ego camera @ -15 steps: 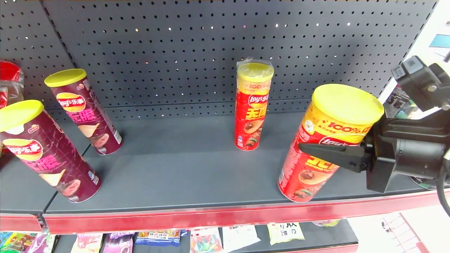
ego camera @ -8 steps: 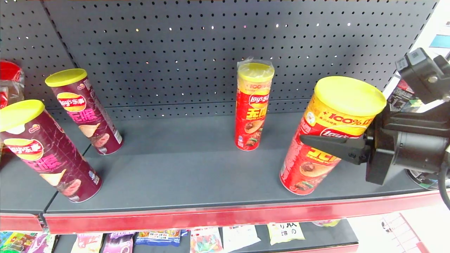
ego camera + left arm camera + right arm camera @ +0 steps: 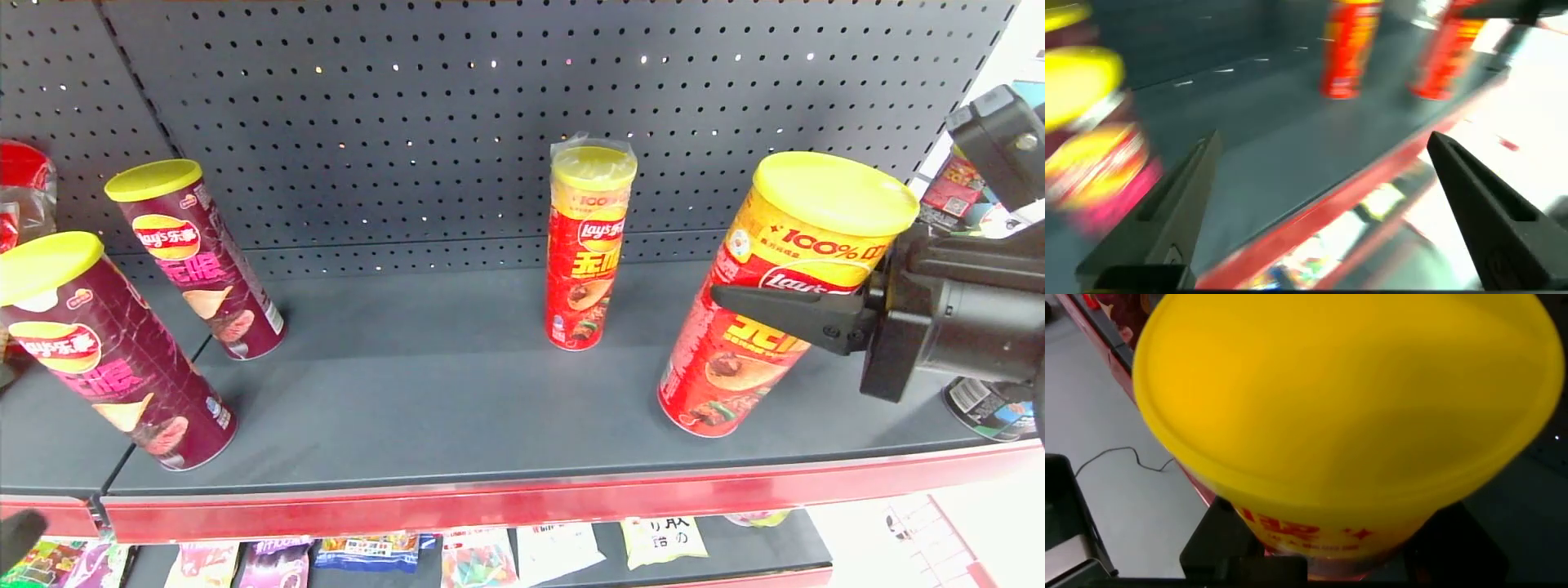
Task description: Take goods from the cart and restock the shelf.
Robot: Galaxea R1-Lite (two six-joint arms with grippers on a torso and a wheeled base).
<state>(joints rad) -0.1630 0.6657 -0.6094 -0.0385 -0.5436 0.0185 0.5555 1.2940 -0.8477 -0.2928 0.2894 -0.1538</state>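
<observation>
Right gripper (image 3: 775,286), jaws clamped on the tilted red chip can (image 3: 739,367), holds it at the shelf's (image 3: 457,408) four o'clock. The can is best righted and set flat before release. Left gripper (image 3: 1323,139) hangs with jaws apart.

- The red can (image 3: 735,384) hides the far finger of my right gripper (image 3: 755,282).
- From the right wrist, its yellow lid (image 3: 1347,400) covers most of its label.
- From the left wrist, I get the maroon cans (image 3: 1094,163) only as a blur.
- A dark tin (image 3: 984,404) sits half hidden behind the right arm.
</observation>
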